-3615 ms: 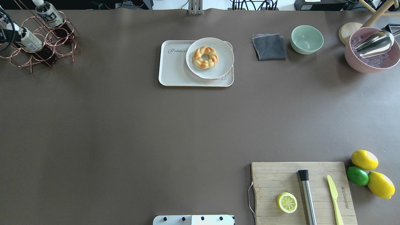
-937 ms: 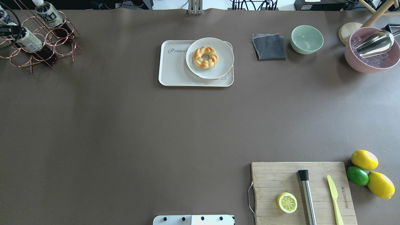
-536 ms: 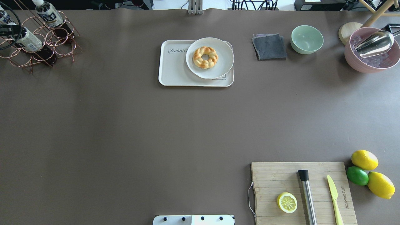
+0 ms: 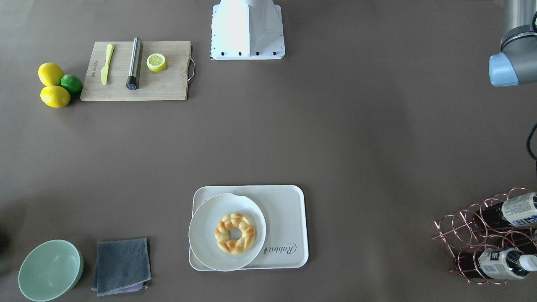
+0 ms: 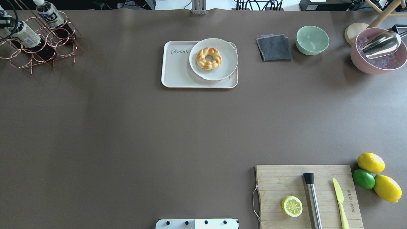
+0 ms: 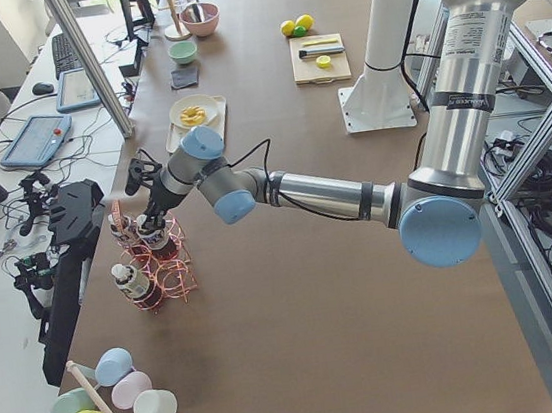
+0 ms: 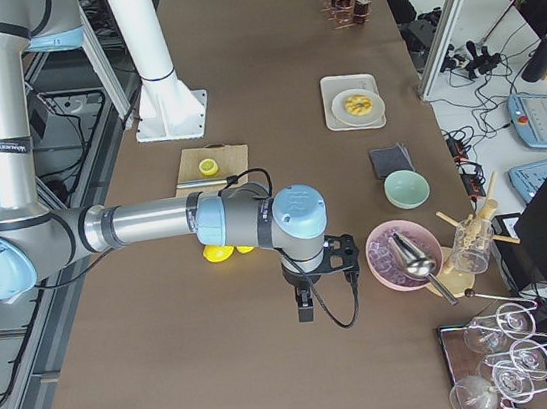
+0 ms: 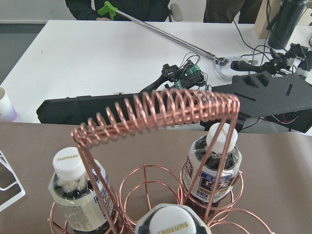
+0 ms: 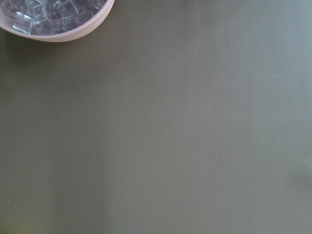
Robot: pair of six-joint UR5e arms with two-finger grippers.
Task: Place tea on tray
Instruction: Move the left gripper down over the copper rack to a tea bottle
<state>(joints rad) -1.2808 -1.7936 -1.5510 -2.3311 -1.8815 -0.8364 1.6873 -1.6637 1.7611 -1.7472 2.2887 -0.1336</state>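
Observation:
Tea bottles lie in a copper wire rack (image 5: 47, 47) at the table's far left corner. My left gripper (image 5: 8, 23) is shut on the cap end of one tea bottle (image 5: 27, 34), which is tilted in the rack. This bottle's white cap (image 8: 173, 222) fills the bottom of the left wrist view, with two other bottles behind it. The cream tray (image 5: 176, 73) sits at the far middle and also shows in the front view (image 4: 289, 209). My right gripper (image 7: 305, 306) hangs over the table near the pink bowl. I cannot tell if it is open or shut.
A white plate (image 5: 222, 68) with a doughnut (image 5: 209, 58) covers the tray's right part. A grey cloth (image 5: 274, 47), a green bowl (image 5: 312, 39) and a pink ice bowl (image 5: 378, 60) stand at the far right. A cutting board (image 5: 286, 181) lies near right.
The tea bottle in my left gripper has shifted up and to the left in the rack, together with the gripper. Nothing else has moved.

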